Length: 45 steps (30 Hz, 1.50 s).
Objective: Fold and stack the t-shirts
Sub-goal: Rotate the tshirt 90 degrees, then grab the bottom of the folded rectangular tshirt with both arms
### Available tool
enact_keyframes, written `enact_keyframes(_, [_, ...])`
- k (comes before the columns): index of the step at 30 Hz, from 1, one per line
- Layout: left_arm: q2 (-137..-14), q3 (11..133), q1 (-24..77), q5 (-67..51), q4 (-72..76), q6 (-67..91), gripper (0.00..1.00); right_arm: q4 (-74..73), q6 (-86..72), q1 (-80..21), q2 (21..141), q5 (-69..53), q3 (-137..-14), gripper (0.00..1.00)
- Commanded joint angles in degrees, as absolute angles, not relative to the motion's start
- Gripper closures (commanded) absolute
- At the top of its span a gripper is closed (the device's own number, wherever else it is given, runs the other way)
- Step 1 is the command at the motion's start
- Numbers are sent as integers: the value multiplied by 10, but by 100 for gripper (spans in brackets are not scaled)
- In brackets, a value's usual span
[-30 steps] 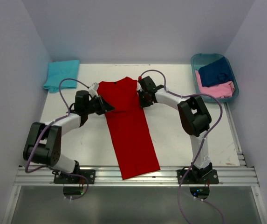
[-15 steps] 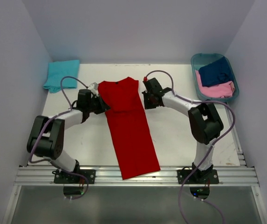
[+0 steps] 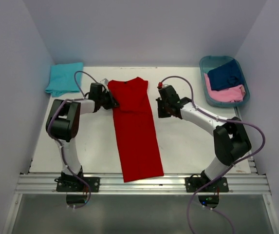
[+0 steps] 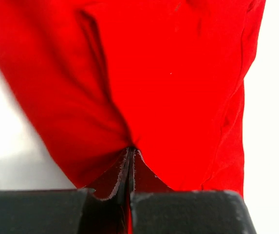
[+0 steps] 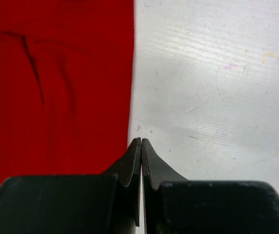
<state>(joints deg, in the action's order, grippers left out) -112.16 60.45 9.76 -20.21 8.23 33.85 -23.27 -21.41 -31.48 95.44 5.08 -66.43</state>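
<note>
Left claw [image 4: 130, 155] pinches the red tee [image 4: 178, 73] at its tips; right claw [image 5: 140, 146] is shut, empty, tee's edge just left of it.

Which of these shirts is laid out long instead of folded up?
The red t-shirt, stretched out as one long strip. The turquoise t-shirt lies folded in the far left corner; the navy t-shirt and pink t-shirt sit in the teal basket.

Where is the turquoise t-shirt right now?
In the top view the turquoise t-shirt lies folded at the far left corner of the table, by the left wall, apart from the red t-shirt to its right.
</note>
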Motion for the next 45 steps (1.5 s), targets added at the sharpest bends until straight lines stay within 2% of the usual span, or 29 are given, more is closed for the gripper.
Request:
enact_keyframes(1, [-1203, 665, 96, -222, 64, 328, 100, -248, -225, -315, 919, 80, -658, 100])
enact_keyframes(7, [-1301, 795, 99, -278, 23, 328, 100, -266, -232, -315, 886, 98, -650, 100])
enact_keyframes(10, [-1307, 832, 102, -305, 29, 338, 100, -259, -230, -315, 871, 102, -637, 100])
enact_keyframes(12, [-1276, 804, 103, -323, 83, 351, 100, -245, -228, -315, 857, 102, -624, 100])
enact_keyframes(15, [-1146, 725, 103, -310, 163, 355, 100, -221, -231, -315, 839, 89, -606, 100])
enact_keyframes(16, [-1068, 711, 103, -302, 165, 350, 100, -215, -233, -316, 835, 84, -600, 100])
enact_keyframes(18, [-992, 673, 103, -279, 141, 340, 100, -214, -238, -315, 827, 77, -595, 100])
enact_keyframes(19, [-924, 657, 103, -276, 131, 341, 95, -214, -243, -316, 824, 73, -592, 100])
enact_keyframes(20, [-892, 618, 103, -269, 117, 345, 53, -214, -246, -315, 820, 63, -589, 100])
enact_keyframes(21, [-835, 572, 105, -273, 77, 345, 35, -214, -259, -317, 810, 44, -576, 90])
enact_keyframes(22, [-807, 571, 105, -273, 64, 345, 34, -211, -266, -317, 803, 31, -566, 83])
enact_keyframes(23, [-783, 519, 105, -286, 35, 346, 15, -200, -272, -324, 795, 20, -541, 73])
enact_keyframes(24, [-760, 491, 105, -293, 24, 347, 2, -196, -286, -331, 787, 12, -529, 58])
enact_keyframes(25, [-720, 463, 105, -318, 11, 346, 0, -195, -293, -350, 774, 2, -519, 49])
enact_keyframes(26, [-703, 413, 105, -329, 2, 344, 0, -196, -301, -362, 766, 3, -509, 35])
enact_keyframes(29, [-637, 307, 107, -387, -47, 354, 0, -204, -337, -417, 741, 4, -469, 23])
enact_keyframes(34, [-549, 185, 111, -457, -82, 377, 1, -214, -427, -476, 694, 2, -396, 25])
enact_keyframes(38, [-513, 120, 127, -478, -115, 400, 16, -216, -488, -515, 655, 2, -356, 28])
enact_keyframes(42, [-475, 107, 165, -449, -168, 416, 17, -232, -533, -555, 655, 12, -335, 29])
enact_keyframes(45, [-477, 82, 178, -455, -177, 422, 23, -210, -553, -562, 678, 5, -319, 32])
